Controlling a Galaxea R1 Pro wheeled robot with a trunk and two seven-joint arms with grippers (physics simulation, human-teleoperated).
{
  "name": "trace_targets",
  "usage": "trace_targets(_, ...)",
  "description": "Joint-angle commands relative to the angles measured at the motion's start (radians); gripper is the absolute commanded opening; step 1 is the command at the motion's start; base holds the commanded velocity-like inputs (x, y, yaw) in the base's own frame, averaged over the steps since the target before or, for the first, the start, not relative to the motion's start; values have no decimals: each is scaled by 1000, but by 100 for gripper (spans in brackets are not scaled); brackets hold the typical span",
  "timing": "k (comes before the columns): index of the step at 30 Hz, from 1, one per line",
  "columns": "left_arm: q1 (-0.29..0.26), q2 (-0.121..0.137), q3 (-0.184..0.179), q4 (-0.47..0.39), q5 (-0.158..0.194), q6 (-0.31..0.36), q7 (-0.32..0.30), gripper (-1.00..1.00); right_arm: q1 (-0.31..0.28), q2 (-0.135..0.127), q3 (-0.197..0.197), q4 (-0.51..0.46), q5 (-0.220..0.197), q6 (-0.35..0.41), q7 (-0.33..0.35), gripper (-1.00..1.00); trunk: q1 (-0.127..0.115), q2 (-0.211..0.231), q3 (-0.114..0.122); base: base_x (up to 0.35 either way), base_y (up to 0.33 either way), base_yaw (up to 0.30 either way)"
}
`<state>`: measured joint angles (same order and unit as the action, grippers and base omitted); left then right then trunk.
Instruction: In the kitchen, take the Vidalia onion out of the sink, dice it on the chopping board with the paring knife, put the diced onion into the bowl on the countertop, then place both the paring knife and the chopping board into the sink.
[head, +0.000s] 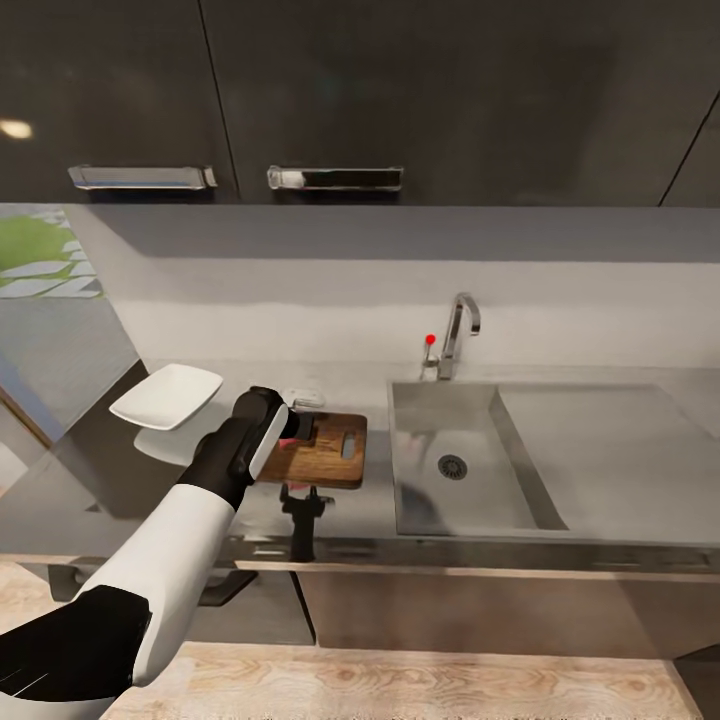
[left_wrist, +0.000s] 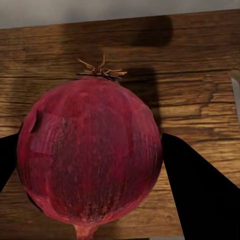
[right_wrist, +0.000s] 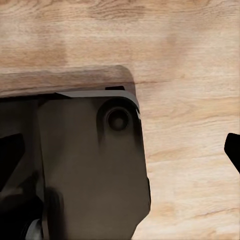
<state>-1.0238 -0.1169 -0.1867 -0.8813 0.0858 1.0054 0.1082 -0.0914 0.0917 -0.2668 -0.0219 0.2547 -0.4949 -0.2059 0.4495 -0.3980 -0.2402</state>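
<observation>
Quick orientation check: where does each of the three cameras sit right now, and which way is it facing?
Head view: high on the robot, looking down over the countertop, sink, bowl; left arm shows.
Left wrist view: by the left hand, facing the Vidalia onion between its fingers, over the chopping board.
Right wrist view: facing a wooden floor and dark robot bodywork.
Shared: head and left wrist views both show the board.

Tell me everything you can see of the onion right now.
The Vidalia onion is a round, dark red bulb with dry papery skin, a tuft of dried roots at one end and a short stem stub at the other. It is whole, uncut, gripped between the left end effector fingers above the chopping board.
</observation>
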Motion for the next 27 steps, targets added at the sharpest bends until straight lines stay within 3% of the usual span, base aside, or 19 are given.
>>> trace_targets(1,-1,0,-2,-1,8,4,8,-100,-1,0,-6,1,11,-2,-6,100,0,-2,-3,0,0,0)
trace_targets(27,-1,0,-2,-11,6,4,8,-100,-1,-1,-6,1,11,-2,-6,100,0,-2,-9,0,0,0)
